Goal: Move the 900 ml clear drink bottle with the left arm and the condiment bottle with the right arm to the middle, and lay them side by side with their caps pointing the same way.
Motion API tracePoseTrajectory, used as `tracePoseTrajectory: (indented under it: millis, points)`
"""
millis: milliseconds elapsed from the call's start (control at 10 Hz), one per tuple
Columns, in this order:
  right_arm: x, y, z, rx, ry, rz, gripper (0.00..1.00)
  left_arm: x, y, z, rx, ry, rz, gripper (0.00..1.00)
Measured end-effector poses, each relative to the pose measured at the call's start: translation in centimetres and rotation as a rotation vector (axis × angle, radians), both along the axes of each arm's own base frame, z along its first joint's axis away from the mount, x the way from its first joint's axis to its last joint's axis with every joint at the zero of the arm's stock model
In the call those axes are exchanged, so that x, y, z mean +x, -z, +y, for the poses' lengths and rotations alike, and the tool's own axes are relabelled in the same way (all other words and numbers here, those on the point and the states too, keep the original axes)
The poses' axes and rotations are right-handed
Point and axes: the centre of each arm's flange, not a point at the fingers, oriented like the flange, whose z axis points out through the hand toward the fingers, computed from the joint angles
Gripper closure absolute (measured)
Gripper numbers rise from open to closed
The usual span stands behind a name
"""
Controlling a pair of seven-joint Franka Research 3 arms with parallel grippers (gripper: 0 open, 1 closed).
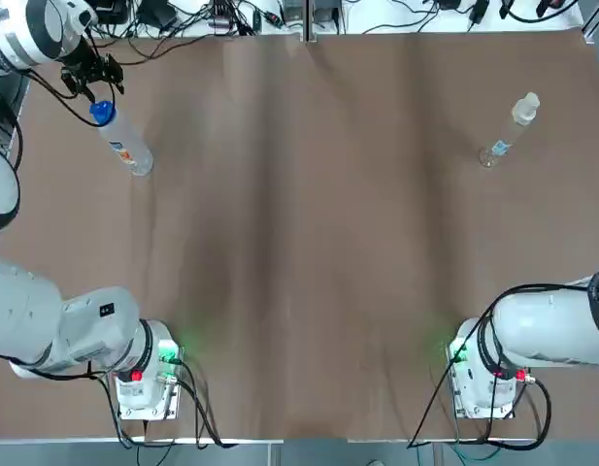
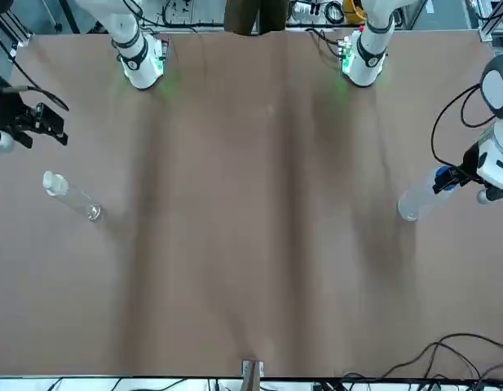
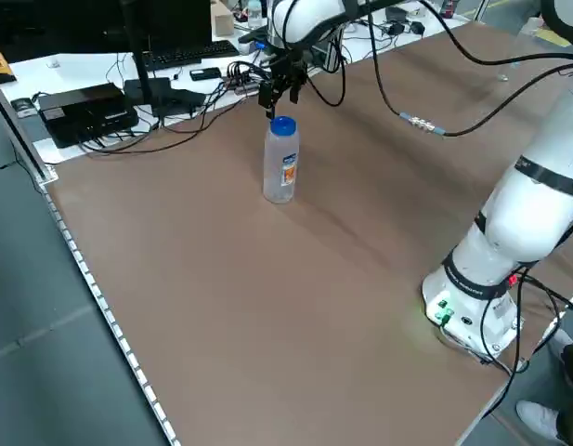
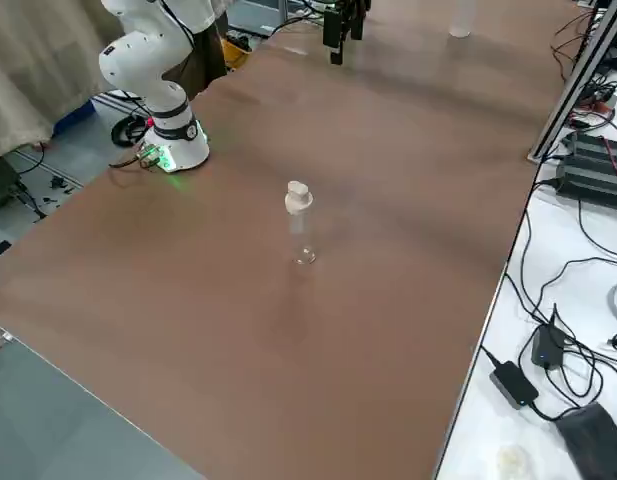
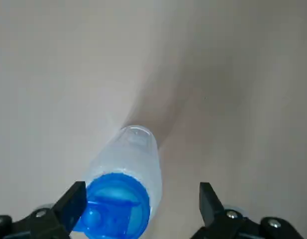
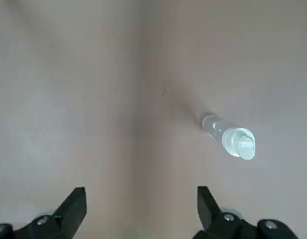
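The clear drink bottle (image 1: 124,144) with a blue cap (image 3: 282,124) stands upright at the far left of the table. My left gripper (image 1: 95,82) hovers open just above that cap; in the left wrist view the cap (image 5: 113,208) sits close to one of the fingers (image 5: 73,200). The condiment bottle (image 1: 508,128), slim and clear with a pale cap, stands upright at the far right (image 4: 300,222). My right gripper (image 2: 46,122) hangs open, raised and to the side of it, out of the top view. The right wrist view shows the condiment bottle (image 6: 232,136) beyond the open fingers (image 6: 76,205).
The brown table cover (image 1: 309,252) spans the whole table. The arm bases (image 1: 149,374) (image 1: 479,369) stand at the near edge with green lights. Cables and black devices (image 3: 91,104) lie on the white bench beside the far edge.
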Motion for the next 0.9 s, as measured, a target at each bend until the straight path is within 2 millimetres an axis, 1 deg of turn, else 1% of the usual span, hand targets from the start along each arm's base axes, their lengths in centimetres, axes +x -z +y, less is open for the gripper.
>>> tracePoseTrajectory:
  millis: [300,500,600,900]
  points:
    - [0.0,0.0,0.0,0.000,0.000,0.000,0.02,-0.1,0.1,0.5,0.000,0.001,0.001,0.00]
    - [0.0,0.0,0.0,0.000,0.000,0.000,0.02,-0.6,0.3,2.3,0.003,0.021,0.004,0.00]
    - [0.0,0.0,0.0,0.000,0.000,0.000,0.02,-0.8,0.5,2.8,0.004,0.023,0.004,0.00]
    - [0.0,0.0,0.0,0.000,0.000,0.000,0.02,-1.4,2.6,2.3,0.008,0.030,-0.005,0.00]
